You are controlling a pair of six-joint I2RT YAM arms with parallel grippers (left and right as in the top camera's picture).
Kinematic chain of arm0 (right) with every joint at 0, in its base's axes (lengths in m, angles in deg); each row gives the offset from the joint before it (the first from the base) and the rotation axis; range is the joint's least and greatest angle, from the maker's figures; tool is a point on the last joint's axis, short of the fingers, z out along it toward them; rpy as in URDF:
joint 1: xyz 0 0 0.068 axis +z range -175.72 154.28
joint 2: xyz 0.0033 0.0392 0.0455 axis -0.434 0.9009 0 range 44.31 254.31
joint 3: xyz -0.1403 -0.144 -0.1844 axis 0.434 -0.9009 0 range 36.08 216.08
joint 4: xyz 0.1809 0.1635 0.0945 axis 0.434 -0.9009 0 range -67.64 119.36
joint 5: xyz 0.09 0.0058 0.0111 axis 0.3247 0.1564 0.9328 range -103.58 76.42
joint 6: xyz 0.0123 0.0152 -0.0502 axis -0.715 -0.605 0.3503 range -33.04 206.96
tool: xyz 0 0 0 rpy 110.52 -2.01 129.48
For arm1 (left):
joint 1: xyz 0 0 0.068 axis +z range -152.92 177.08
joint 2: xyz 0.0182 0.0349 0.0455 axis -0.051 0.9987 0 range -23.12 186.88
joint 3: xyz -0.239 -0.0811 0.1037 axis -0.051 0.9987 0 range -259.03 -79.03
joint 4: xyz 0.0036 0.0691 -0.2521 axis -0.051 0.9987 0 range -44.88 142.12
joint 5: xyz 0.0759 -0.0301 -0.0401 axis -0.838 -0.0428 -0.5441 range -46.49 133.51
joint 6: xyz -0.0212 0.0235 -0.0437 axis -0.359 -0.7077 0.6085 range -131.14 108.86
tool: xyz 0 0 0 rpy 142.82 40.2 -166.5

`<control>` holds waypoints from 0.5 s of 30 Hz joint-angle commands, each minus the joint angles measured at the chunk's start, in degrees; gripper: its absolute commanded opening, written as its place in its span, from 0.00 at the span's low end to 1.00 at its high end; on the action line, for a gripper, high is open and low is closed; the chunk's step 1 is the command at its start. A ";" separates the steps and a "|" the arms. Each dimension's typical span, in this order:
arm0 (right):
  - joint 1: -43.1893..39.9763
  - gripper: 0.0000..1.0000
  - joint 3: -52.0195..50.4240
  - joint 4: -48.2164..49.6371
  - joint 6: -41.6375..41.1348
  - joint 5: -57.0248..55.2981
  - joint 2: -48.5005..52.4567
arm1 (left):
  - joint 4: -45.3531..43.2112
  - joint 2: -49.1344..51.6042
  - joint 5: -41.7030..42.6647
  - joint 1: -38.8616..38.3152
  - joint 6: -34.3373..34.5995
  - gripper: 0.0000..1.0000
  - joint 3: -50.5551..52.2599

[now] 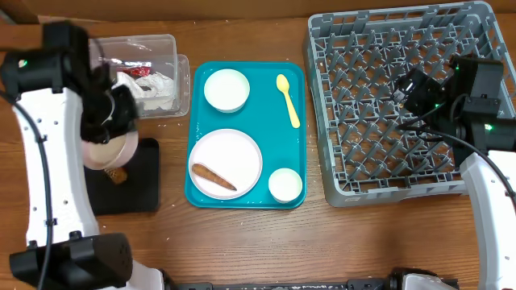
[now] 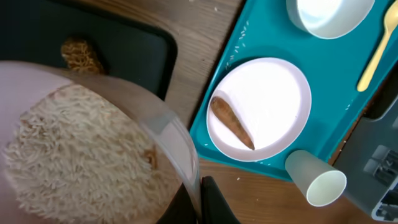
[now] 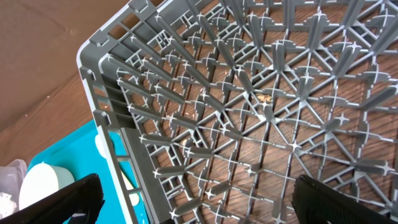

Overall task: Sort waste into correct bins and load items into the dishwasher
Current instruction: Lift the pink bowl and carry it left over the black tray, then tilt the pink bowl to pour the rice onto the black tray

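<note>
My left gripper is shut on the rim of a pale pink bowl full of white rice, held over the black tray, which shows in the left wrist view with a brown food piece in it. The bowl shows from overhead. On the teal tray lie a white plate with a brown food piece, a white bowl, a small white cup and a yellow spoon. My right gripper is open above the grey dish rack.
A clear plastic tub at the back left holds a crumpled white napkin and a red-and-white wrapper. Its clear lid lies under or beside it. Bare wood runs along the table's front edge.
</note>
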 commanded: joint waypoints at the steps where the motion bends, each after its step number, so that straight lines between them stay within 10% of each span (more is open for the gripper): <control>1: -0.11 1.00 1.60 0.33 0.33 -0.52 -1.31 | -3.61 -2.93 8.55 6.86 -7.34 0.04 9.75; 15: -0.11 1.00 1.60 0.33 0.33 0.55 -1.31 | -27.45 -2.78 43.74 38.12 -23.10 0.04 38.82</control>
